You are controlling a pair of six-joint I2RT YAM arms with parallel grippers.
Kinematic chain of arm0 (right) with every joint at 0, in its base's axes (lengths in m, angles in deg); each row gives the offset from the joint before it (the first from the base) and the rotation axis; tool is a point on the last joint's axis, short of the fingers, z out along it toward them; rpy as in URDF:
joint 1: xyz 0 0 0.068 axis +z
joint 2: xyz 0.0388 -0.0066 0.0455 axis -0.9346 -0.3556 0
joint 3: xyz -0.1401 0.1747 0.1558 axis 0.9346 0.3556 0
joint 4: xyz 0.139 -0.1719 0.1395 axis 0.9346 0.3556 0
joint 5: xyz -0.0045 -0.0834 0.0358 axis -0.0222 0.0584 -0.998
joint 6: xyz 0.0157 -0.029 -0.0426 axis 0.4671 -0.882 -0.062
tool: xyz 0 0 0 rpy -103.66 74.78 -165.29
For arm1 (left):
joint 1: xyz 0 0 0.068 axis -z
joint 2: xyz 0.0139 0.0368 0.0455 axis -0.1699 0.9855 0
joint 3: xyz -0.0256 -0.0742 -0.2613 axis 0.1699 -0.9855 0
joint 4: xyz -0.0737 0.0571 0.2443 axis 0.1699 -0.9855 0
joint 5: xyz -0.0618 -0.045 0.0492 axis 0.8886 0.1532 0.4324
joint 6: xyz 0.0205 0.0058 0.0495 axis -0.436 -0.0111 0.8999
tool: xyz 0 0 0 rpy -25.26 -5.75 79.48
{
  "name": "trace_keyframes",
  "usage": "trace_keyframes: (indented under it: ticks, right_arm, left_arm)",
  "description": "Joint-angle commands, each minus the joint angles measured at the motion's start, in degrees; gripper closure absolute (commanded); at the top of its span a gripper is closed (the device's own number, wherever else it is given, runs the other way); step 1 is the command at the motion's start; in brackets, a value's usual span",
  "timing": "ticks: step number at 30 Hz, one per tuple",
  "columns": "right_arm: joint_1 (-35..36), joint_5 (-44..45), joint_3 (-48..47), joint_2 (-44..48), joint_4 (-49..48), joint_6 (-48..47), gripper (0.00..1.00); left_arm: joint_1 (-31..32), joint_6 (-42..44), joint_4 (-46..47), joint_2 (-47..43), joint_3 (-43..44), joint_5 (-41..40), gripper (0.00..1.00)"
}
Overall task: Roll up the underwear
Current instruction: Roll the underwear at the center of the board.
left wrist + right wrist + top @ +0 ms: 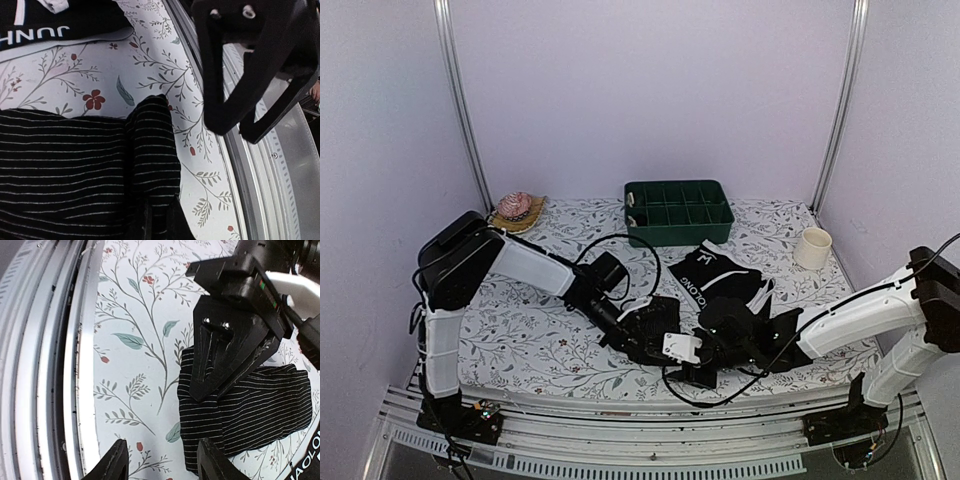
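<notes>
A folded black underwear with thin white stripes (75, 165) (260, 400) (655, 315) lies near the table's front edge. My left gripper (161, 222) (212, 382) (655, 335) is shut on the fold at its front end. My right gripper (165, 467) (235, 131) (695, 365) hovers open just beside that end, one finger over the fabric's corner, the other over bare cloth. It holds nothing. A second black underwear with white waistband lettering (715, 275) (55, 25) lies spread behind, apart from the striped one.
A green divided crate (678, 210) stands at the back middle, a white cup (813, 248) at the back right, and a pink object on a woven mat (515, 208) at the back left. The metal front rail (50, 365) runs close beside both grippers.
</notes>
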State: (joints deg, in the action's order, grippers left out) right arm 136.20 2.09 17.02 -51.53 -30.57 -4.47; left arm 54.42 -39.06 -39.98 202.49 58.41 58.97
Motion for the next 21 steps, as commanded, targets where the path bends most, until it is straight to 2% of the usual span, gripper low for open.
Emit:
trace_keyframes:
  ticks: [1,21]
  right_arm:
    - [0.21,4.05,-3.16,-4.82,-1.0,-3.64,0.52]
    - [0.23,11.78,-6.34,-13.79,-1.32,-6.34,0.52]
  left_arm:
    - [-1.62,0.03,-7.73,5.3,0.6,-7.79,1.0]
    - [-2.19,0.9,-10.48,7.5,2.45,-5.81,1.0]
